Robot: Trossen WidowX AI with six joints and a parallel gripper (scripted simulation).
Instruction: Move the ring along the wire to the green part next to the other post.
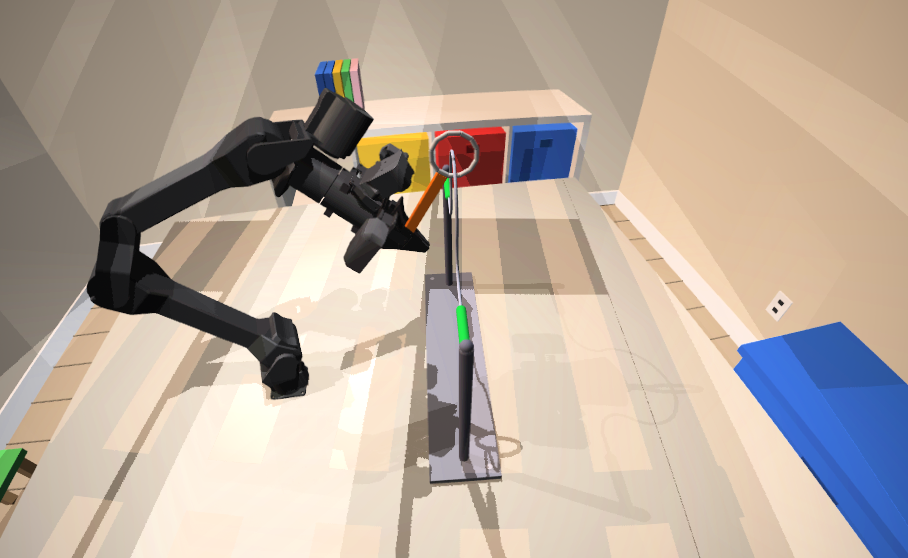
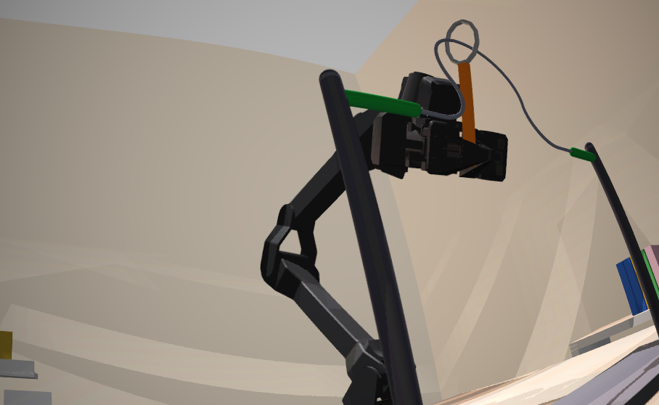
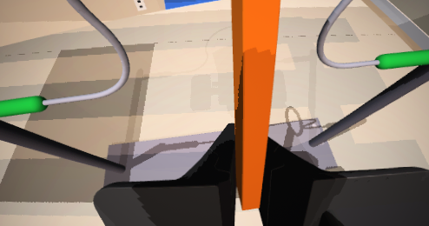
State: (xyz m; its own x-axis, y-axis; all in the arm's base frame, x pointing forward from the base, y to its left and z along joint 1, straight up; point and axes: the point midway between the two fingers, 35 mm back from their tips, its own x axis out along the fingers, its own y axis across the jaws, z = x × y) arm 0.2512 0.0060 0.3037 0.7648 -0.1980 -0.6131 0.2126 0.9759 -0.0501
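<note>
Behind the long shelf unit (image 1: 512,105), a beige wall is standing; the gripper (image 1: 421,239) (image 2: 483,153) (image 3: 238,129) is pinching the orange handle (image 1: 426,201) (image 2: 466,100) (image 3: 256,84), and the ring (image 1: 476,154) (image 2: 477,42) is surrounding the grey wire (image 1: 456,235) (image 2: 515,90) (image 3: 119,49)

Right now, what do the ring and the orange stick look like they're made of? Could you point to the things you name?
The ring (image 1: 432,154) (image 2: 477,41) could be dull metal: grey, with faceted edges. The orange stick (image 1: 425,202) (image 2: 466,100) (image 3: 257,71) looks like painted wood or plastic: flat-sided, evenly coloured, no grain showing. I can't tell which.
</note>
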